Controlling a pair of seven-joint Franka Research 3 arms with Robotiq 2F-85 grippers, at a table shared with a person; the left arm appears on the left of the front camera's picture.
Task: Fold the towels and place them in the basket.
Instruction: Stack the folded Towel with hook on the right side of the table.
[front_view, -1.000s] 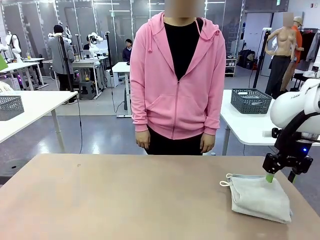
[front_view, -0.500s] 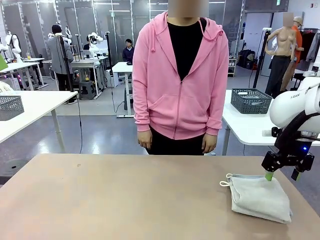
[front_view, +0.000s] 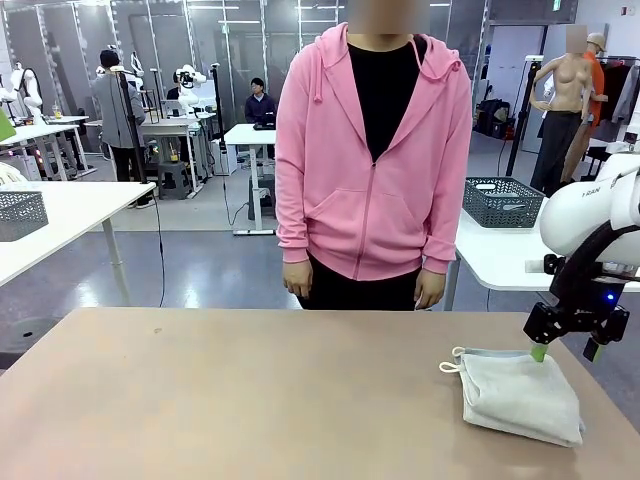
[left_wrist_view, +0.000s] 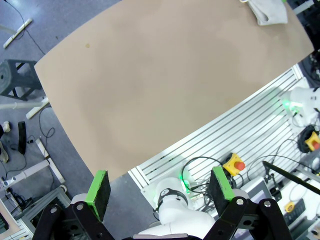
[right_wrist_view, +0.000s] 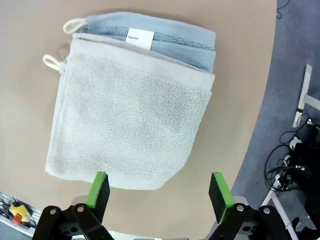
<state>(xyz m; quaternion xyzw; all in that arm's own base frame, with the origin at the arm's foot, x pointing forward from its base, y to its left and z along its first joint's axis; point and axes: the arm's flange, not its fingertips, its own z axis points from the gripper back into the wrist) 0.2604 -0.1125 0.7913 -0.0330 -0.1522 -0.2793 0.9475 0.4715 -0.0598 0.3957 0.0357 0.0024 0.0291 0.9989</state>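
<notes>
Two folded towels lie stacked at the right of the brown table (front_view: 250, 400). The cream-white towel (front_view: 520, 395) (right_wrist_view: 130, 115) is on top, and the light blue towel (right_wrist_view: 175, 42) with its white label peeks out beneath it along one edge. My right gripper (front_view: 565, 352) (right_wrist_view: 159, 190) hangs open just over the stack's far right edge, holding nothing. My left gripper (left_wrist_view: 160, 187) is open and empty, high above the table's near edge, with the towels (left_wrist_view: 267, 11) far off. A dark grey wire-mesh basket (front_view: 503, 202) stands on a white side table behind at the right.
A person in a pink hoodie (front_view: 375, 160) stands at the far edge of the table, hands hanging down. A second mesh basket (front_view: 20, 212) sits on a white table at the left. The brown table's right edge runs close to the towels.
My right gripper's jaws have spread a little wider over the towels. The person has shifted slightly to the right. The towels have not moved.
</notes>
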